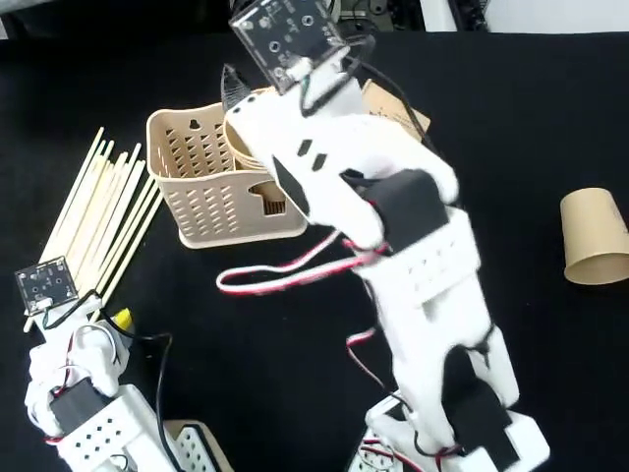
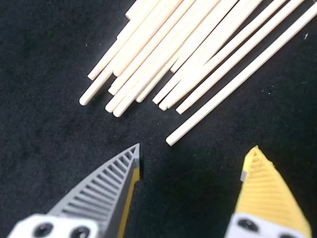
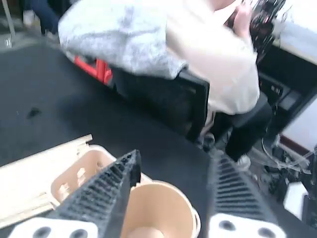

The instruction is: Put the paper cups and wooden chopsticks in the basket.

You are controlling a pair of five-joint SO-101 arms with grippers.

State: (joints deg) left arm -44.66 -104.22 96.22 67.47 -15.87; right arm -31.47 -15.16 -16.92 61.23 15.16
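A bundle of pale wooden chopsticks (image 1: 98,211) lies on the black table left of the beige perforated basket (image 1: 211,202). My left gripper (image 2: 195,148) stands open just short of the chopsticks' ends (image 2: 198,59), touching none of them; in the high view the left gripper (image 1: 116,320) is at the bundle's near end. My right gripper (image 3: 176,157) is open above the basket (image 3: 74,176), its black fingers on either side of a brown paper cup (image 3: 158,210) standing inside. That cup (image 1: 248,147) shows at the basket's back right corner. Another paper cup (image 1: 595,236) lies on its side far right.
The right arm's white body (image 1: 413,246) stretches from the front edge over the table's middle, with red and white cables (image 1: 285,275) looping beside the basket. A brown cardboard piece (image 1: 398,108) lies behind the arm. A person sits beyond the table's far edge.
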